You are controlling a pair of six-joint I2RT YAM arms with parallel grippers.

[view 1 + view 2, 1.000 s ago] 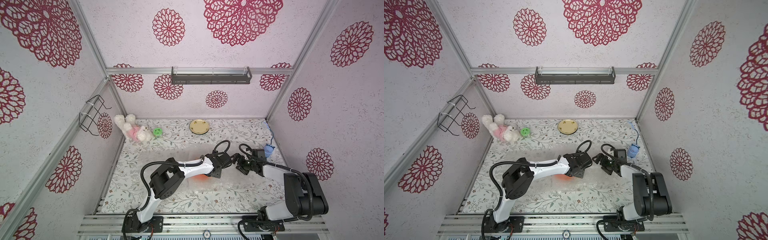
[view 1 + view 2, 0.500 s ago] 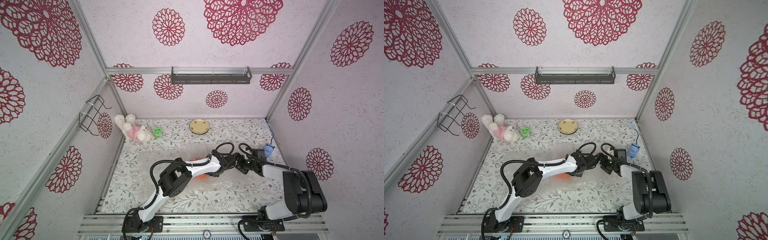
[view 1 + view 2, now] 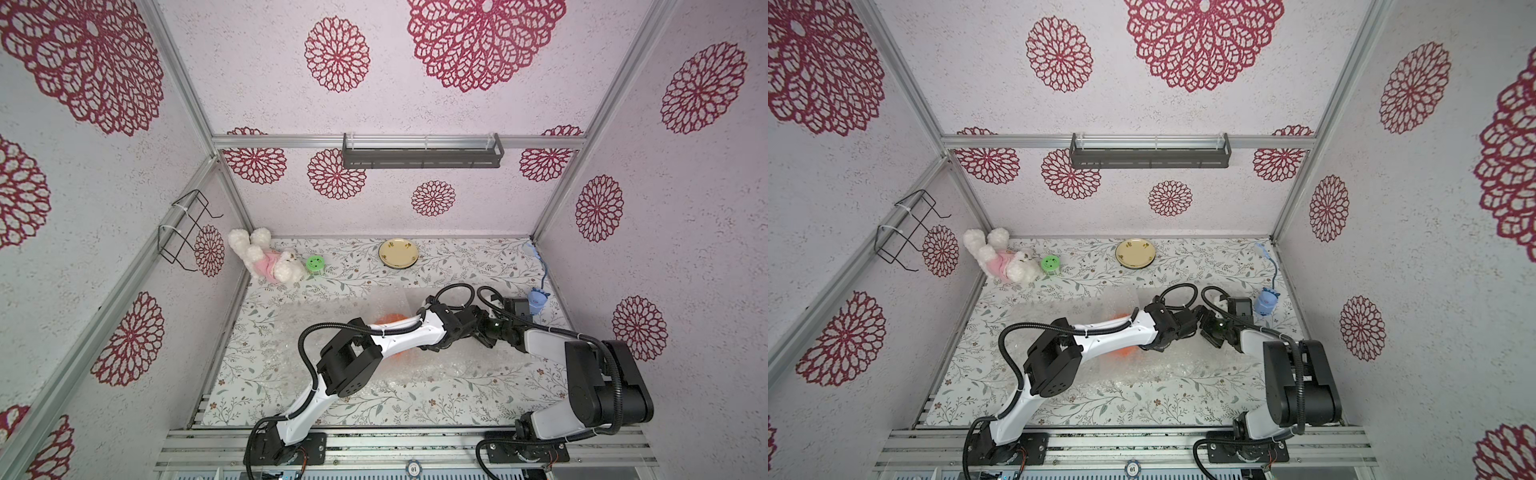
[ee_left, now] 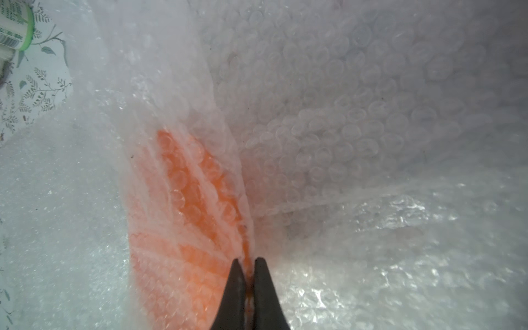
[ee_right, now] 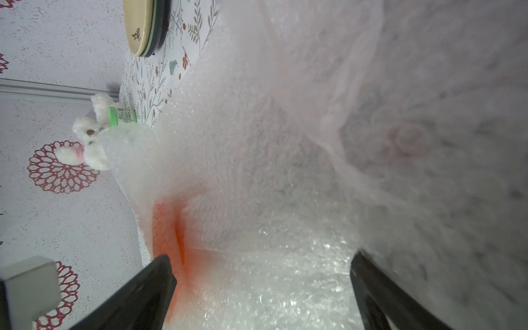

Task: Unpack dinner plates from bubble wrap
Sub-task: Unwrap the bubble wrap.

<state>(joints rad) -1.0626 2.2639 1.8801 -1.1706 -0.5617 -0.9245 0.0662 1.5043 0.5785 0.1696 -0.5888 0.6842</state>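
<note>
Floral tabletop [image 3: 457,257]: clamped left gripper [image 4: 248,265] on clear bubble wrap [image 4: 343,114] over round orange plate [image 4: 185,200], presumably to peel. Spread right gripper [image 5: 261,257] wide.

Mid table [image 3: 457,407] was smothered in bubble wrap [image 3: 332,316], orange plate [image 3: 390,319] buried under it. The left tool [image 3: 471,331] and right tool [image 3: 488,332] sat nearly nose to nose over the wrap, barely any gap between. The left arm [image 3: 399,332] lay across the middle. Back edge blocked by plush rabbit [image 3: 266,259], green tub [image 3: 315,263], cream plate [image 3: 398,253]; blue toy [image 3: 538,300] at right edge. Bare table showed along front strip and back right corner.
</note>
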